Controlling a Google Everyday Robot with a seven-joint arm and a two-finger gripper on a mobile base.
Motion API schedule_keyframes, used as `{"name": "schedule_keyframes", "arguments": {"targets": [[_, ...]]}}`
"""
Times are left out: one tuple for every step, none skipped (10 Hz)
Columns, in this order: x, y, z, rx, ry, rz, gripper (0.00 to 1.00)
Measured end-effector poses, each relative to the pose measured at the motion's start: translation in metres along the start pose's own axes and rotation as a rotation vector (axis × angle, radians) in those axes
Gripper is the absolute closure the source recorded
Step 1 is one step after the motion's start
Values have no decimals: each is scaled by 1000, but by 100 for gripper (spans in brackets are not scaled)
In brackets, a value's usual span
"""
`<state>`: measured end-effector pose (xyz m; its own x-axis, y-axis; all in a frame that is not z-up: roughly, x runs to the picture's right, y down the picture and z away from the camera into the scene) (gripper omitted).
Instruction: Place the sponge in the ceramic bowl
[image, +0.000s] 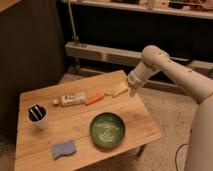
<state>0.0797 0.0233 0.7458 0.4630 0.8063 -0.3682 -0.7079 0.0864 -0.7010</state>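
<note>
Camera view: sponge (64, 149) lies near the desk (75, 122) front edge, beside the ceramic bowl (107, 130), not in it. Gripper (132, 91), open or closed I cannot tell, hangs by the pale block (120, 89); reaching across low could knock the bowl
</note>
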Motion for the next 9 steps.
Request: {"name": "schedule_keyframes", "arguments": {"targets": [[-4,21,-4,-7,-62,-123,20],[-2,41,-7,-15,-119,-244,20],[3,66,-7,-29,-160,-374,20],[4,83,-6,-36,-186,-458,20],[6,95,-6,-38,-207,-521,20],[8,103,-7,-38,-222,-561,20],[7,105,-7,-39,-222,-568,20],[6,104,-7,-38,-225,-568,20],[5,105,-8,-41,-232,-572,20]]}}
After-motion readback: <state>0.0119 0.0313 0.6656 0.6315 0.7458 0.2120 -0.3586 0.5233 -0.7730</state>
